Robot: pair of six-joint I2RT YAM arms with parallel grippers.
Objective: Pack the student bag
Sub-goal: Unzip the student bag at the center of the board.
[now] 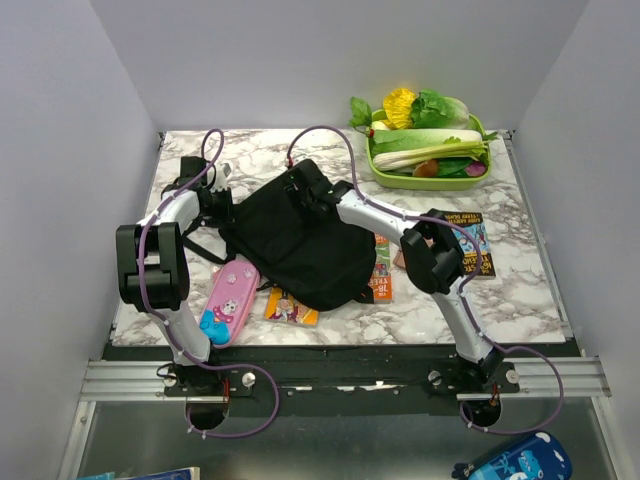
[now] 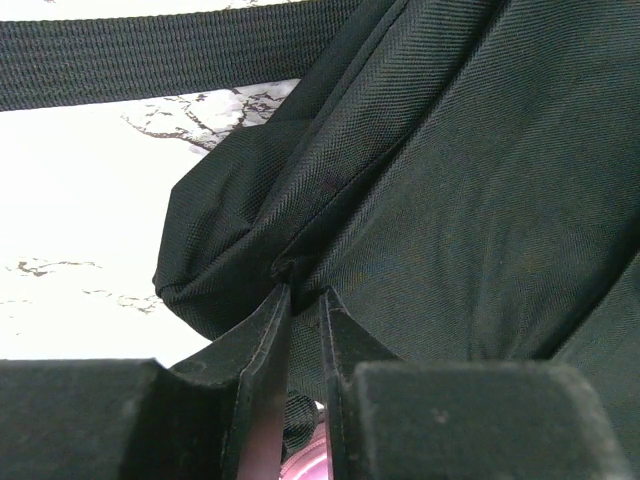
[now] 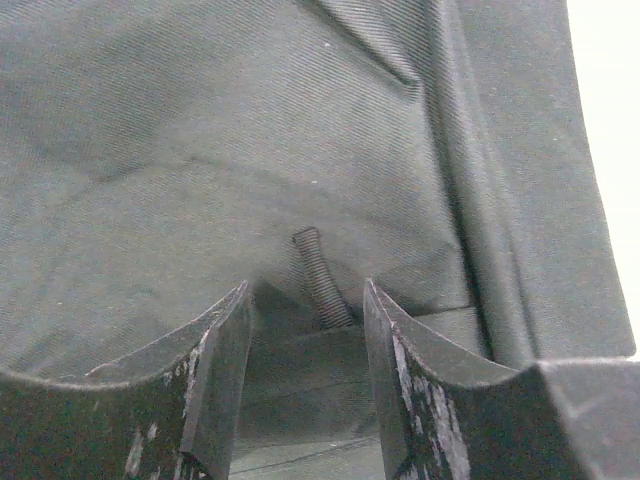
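Black fabric bag (image 1: 300,250) lies mid-frame on the marble table (image 1: 520,290), partly over books (image 1: 290,305), with both arms reaching it, probably to open it.

Left wrist: the left claw (image 2: 303,292) is nearly together, nipping a fold at low centre to anchor the bag.

Right wrist: the right claw (image 3: 305,290) stands apart, straddling a ribbed tab (image 3: 312,255), not yet gripping.

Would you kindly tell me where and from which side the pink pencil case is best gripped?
Grip the pink pencil case across its narrow width at mid-length, coming straight down from above. It lies flat, long and slim, with both long edges free. Its far end sits close by the student bag, so the ends suit less.
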